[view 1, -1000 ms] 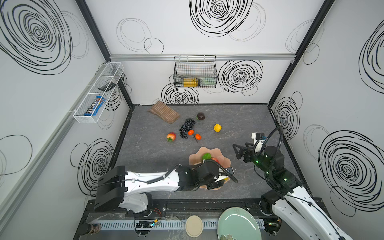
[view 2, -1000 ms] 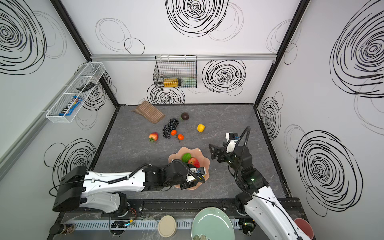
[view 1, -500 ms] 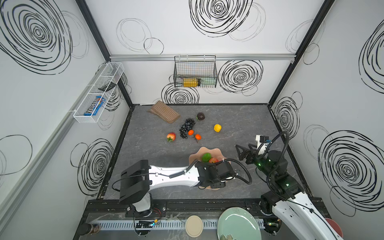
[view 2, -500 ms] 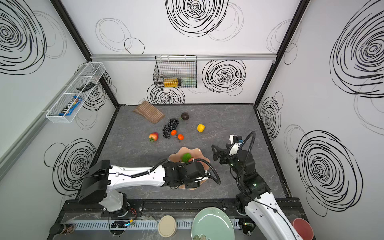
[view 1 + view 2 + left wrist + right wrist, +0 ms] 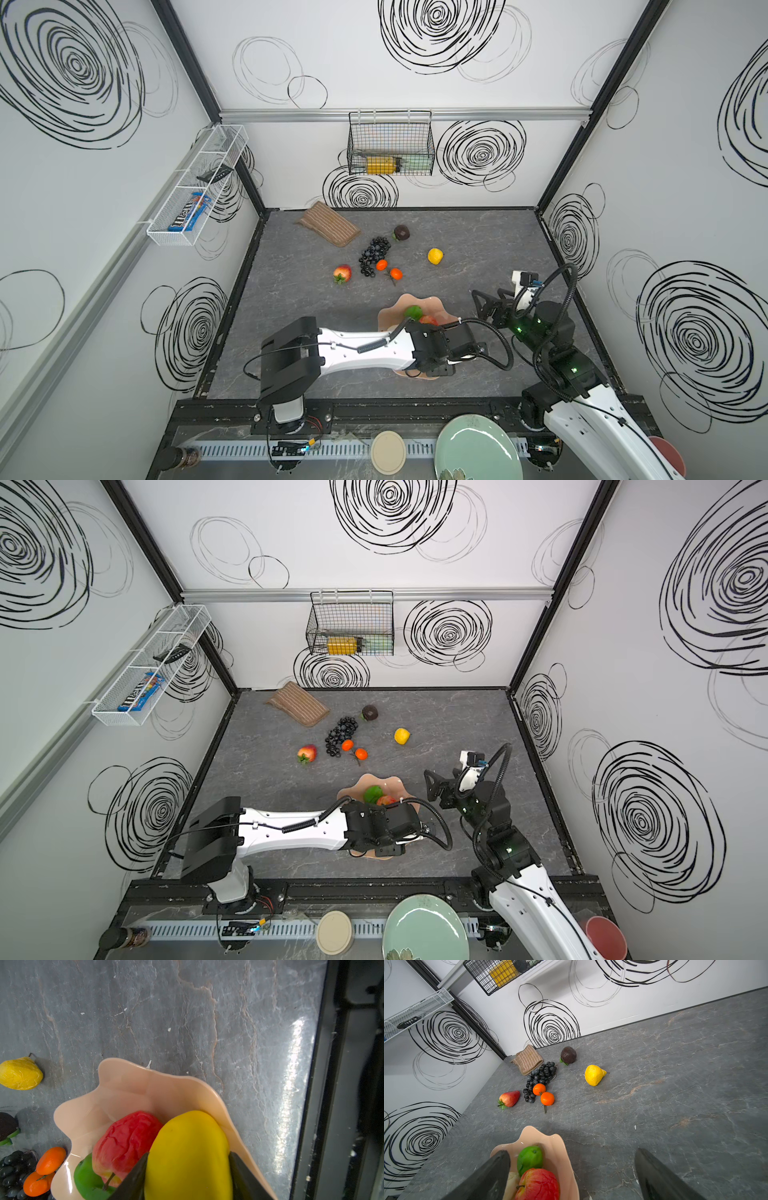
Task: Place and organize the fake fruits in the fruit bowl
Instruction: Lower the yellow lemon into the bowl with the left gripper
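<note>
Lemon (image 5: 187,1142) now rides clenched in our left tool (image 5: 188,1153), which has come down at the 3 o'clock rim of the fruit bowl (image 5: 128,1084), beside apple (image 5: 126,1142) and lime (image 5: 85,1178). Our right tool (image 5: 572,1152) gapes empty. We judge release comes next; six fruits (image 5: 374,253) wait toward 12 o'clock.

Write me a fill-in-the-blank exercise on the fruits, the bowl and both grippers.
1. The left gripper, over the fruit bowl, holds a lemon coloured ____.
2. In the bowl, the lime next to the red apple is ____.
3. The right gripper is empty, its jaws ____.
4. Beside the grape bunch lie ____ tangerines.
Missing words: yellow, green, open, two.
</note>
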`<state>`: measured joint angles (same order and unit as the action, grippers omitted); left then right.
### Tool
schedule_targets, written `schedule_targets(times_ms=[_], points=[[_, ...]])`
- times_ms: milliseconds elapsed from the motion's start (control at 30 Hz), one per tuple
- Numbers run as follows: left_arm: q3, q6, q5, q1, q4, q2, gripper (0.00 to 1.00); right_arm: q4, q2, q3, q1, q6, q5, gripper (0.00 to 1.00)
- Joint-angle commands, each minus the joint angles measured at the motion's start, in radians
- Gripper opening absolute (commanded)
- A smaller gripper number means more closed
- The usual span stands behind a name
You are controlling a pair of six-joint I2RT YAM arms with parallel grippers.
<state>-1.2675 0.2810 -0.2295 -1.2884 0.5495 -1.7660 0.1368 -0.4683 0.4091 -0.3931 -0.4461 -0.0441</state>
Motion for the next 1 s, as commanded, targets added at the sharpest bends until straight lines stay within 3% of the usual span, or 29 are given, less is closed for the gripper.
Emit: schedule_targets(times_ms=[0, 233, 600, 967], points=[[-0.030, 0.016, 0.002, -0.003, 0.036, -0.017, 0.58, -0.017, 0.010, -0.014, 0.006, -0.011, 0.003, 0.98], [-0.027, 0.016, 0.006, 0.001, 0.035, -0.012, 0.67, -0.019, 0.009, -0.015, 0.008, -0.011, -0.003, 0.98], [-0.021, 0.011, 0.005, 0.004, 0.030, 0.018, 0.73, -0.022, -0.001, -0.017, 0.010, -0.018, -0.015, 0.98], [0.042, 0.009, 0.054, 0.022, -0.079, 0.140, 0.83, -0.019, -0.018, 0.000, 0.013, -0.022, -0.025, 0.98]])
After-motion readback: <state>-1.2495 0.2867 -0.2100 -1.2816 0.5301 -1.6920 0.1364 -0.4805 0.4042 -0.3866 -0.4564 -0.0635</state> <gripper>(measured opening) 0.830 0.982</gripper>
